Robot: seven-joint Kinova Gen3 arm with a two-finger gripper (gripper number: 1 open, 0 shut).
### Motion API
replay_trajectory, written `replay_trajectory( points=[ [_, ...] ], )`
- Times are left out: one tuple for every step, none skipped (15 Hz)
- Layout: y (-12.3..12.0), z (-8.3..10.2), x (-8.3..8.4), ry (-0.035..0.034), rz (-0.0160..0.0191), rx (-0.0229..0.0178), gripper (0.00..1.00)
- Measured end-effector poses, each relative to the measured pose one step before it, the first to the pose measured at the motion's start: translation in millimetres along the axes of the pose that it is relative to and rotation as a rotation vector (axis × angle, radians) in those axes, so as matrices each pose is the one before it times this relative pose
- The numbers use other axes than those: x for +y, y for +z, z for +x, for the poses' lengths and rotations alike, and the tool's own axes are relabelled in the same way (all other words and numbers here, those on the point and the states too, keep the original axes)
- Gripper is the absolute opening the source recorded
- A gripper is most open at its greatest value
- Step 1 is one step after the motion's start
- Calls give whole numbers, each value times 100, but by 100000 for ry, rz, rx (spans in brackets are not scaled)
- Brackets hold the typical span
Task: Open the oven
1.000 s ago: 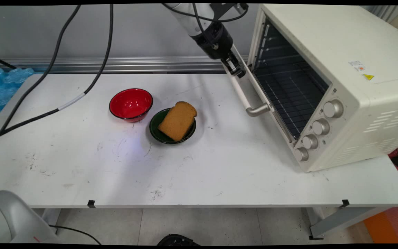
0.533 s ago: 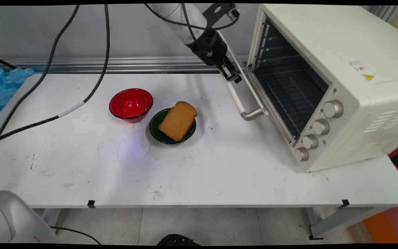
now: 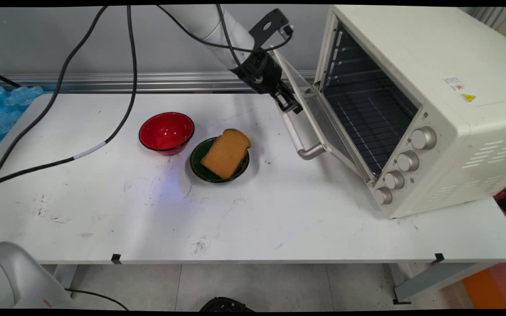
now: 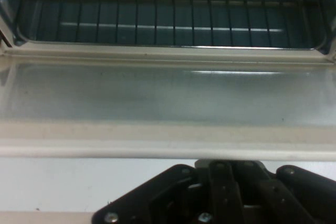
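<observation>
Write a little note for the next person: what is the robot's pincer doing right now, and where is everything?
Pincer: at the far end of the oven door's handle; whether it grips cannot be seen.
Oven: right side of table, door partly open, rack inside bare as far as seen.
Bread slice: lying in the green bowl, mid-table.
Red bowl: empty, left of the green one.

Oven door swung further open
The tool (image 3: 289,104) has moved left, and the door (image 3: 319,118) with its handle (image 3: 299,140) has tilted further out from the oven (image 3: 428,101)
</observation>
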Motion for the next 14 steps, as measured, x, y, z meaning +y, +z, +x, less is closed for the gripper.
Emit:
replay_trajectory(
  points=[
    [95, -334, -59, 57, 3, 435, 0],
    [67, -240, -46, 55, 31, 286, 0],
    [52, -188, -43, 53, 27, 229, 0],
    [64, -289, -46, 94, 16, 310, 0],
    [32, -197, -35, 69, 33, 204, 0],
    [53, -283, -35, 201, -7, 290, 0],
    [31, -175, -20, 146, -3, 214, 0],
    [37, -273, -33, 255, 40, 334, 0],
    [20, -186, -26, 172, 49, 218, 0],
    [27, -271, -43, 260, 95, 310, 0],
    [13, -179, -27, 148, 63, 191, 0],
    [22, -281, -54, 182, 129, 268, 0],
    [8, -165, -30, 102, 74, 163, 0],
    [-1, -283, -43, 144, 107, 202, 0]
  ],
)
